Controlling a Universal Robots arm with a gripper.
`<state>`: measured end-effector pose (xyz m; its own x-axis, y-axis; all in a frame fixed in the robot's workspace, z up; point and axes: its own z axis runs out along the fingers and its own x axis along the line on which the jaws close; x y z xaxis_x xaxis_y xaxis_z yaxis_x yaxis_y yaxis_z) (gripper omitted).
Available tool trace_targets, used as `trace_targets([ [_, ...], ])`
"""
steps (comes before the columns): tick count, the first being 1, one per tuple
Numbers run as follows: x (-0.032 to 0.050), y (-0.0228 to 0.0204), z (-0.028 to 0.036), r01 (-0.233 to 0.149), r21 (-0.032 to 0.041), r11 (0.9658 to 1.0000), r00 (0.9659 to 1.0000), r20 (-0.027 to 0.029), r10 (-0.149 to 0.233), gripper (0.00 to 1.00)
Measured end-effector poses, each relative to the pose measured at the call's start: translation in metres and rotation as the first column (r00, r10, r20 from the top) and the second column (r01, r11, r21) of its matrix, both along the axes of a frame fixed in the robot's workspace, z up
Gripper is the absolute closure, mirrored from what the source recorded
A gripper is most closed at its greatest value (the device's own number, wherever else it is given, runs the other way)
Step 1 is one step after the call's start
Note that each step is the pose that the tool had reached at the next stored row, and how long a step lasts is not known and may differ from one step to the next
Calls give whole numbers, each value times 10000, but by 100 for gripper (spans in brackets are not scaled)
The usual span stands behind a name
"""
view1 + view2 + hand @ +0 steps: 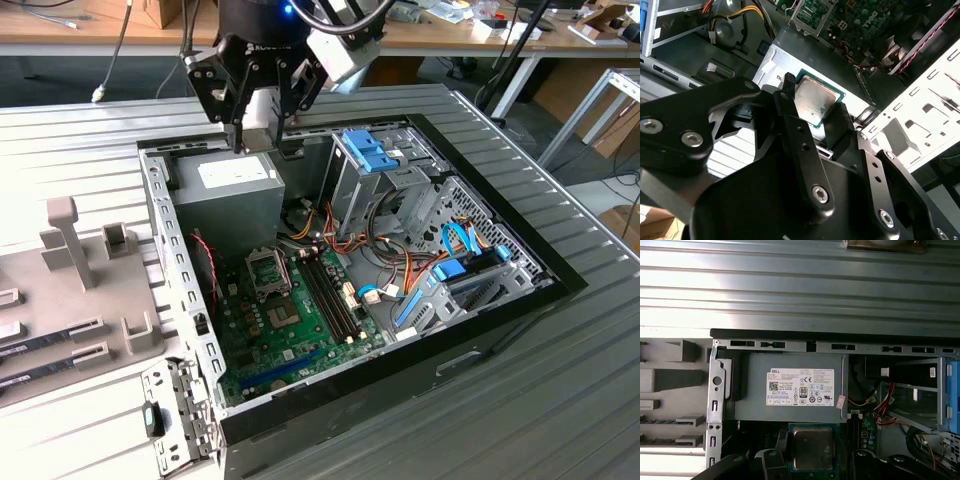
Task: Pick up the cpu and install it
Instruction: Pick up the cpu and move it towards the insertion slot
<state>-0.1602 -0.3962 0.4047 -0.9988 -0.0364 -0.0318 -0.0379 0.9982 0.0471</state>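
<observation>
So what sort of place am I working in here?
Probably a robotics lab or workshop: an open black desktop computer case lies on a ribbed grey metal table, with cluttered wooden desks behind.

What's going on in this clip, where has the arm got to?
The arm's gripper is shut on the cpu, gripping it by its edges. It hangs over the open computer case, roughly above the grey power supply. Down on the motherboard, the socket looks empty, so the chip is picked up but not installed.
</observation>
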Motion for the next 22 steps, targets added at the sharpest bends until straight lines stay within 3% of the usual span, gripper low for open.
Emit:
trace_targets([
  [22, 135, 0, -35, 1, 0, 10000, 10000, 0, -1, 53],
])
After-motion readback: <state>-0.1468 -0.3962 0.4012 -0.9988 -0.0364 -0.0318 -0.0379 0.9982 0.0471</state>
